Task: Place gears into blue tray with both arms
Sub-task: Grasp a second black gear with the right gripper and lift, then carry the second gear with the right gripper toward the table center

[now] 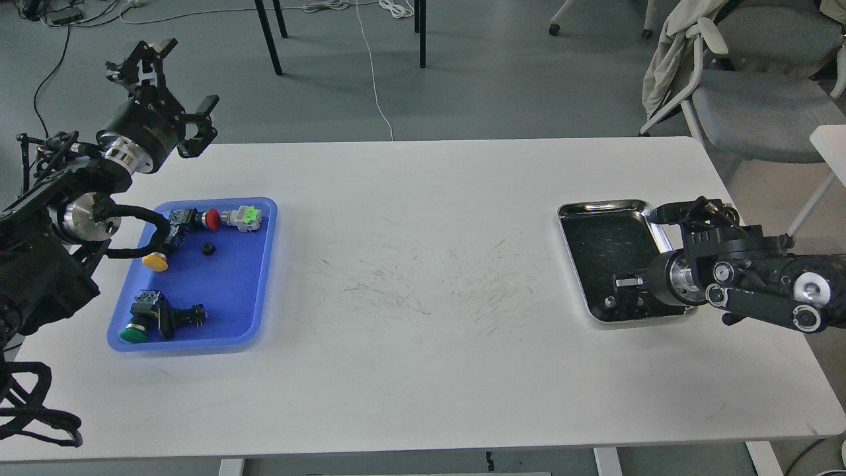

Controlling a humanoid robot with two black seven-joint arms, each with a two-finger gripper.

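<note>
The blue tray (228, 297) lies at the table's left end. One small black gear (208, 248) rests on its floor near the middle. My left gripper (173, 87) hangs open and empty above the table's far left corner, behind the tray. My right gripper (624, 293) reaches low into the steel tray (598, 206) at the right, dark against the black bottom, so its fingers cannot be told apart. A small round glint shows just left of its tip near the tray's front edge.
Also in the blue tray are a red push-button (212, 219), a yellow one (154, 262), a green one (132, 335) and a grey-and-green connector (246, 217). A grey chair (760, 99) stands beyond the table's far right corner.
</note>
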